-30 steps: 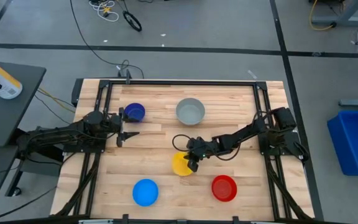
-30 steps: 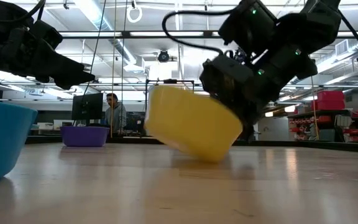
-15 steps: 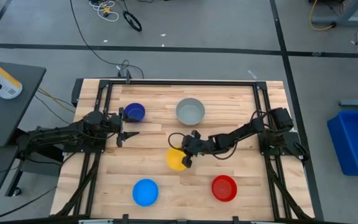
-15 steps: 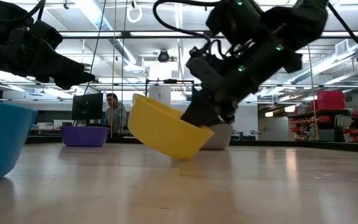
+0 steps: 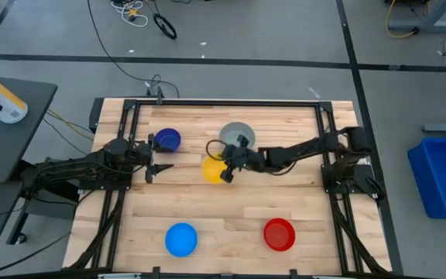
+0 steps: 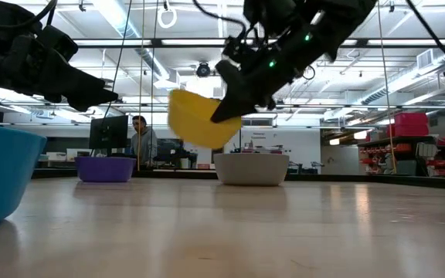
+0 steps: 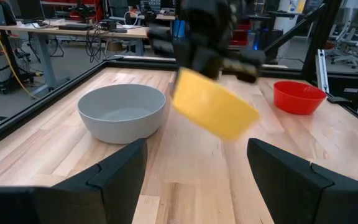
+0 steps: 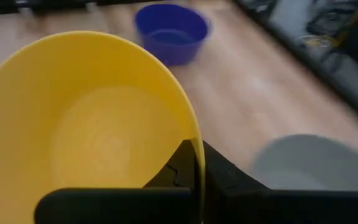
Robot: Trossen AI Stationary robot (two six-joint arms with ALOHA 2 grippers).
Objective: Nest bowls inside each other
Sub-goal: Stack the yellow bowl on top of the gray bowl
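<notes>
A yellow bowl [image 5: 212, 169] hangs tilted above the table's middle, just near-left of the grey bowl [image 5: 237, 136], which stands on its base at the far middle. My right gripper [image 5: 227, 166] is shut on the yellow bowl [image 6: 195, 120]. At the table's left, my left gripper [image 5: 159, 155] waits open beside the dark blue bowl [image 5: 168, 140]. Toward the near edge stand the light blue bowl [image 5: 181, 239] and the red bowl [image 5: 279, 234]. My right gripper holds the yellow bowl's rim [image 8: 193, 144] on the side toward its arm, one finger [image 8: 173, 168] inside the bowl and one outside the wall. The fingers reach in from the table's right, slanting down. The bowl is lifted clear of the table and tilted.
A black frame [image 5: 223, 104] runs round the wooden table's top. The right arm [image 5: 300, 152] stretches across the table's right half, partly over the grey bowl. In the low view, a person [image 6: 140, 139] shows in the room behind the table.
My right gripper has risen and gone toward the far edge, toward the grey bowl, rolling as it went. The yellow bowl, which stood tipped with its bottom edge on the table, is now lifted clear and hangs tilted next to the grey bowl.
</notes>
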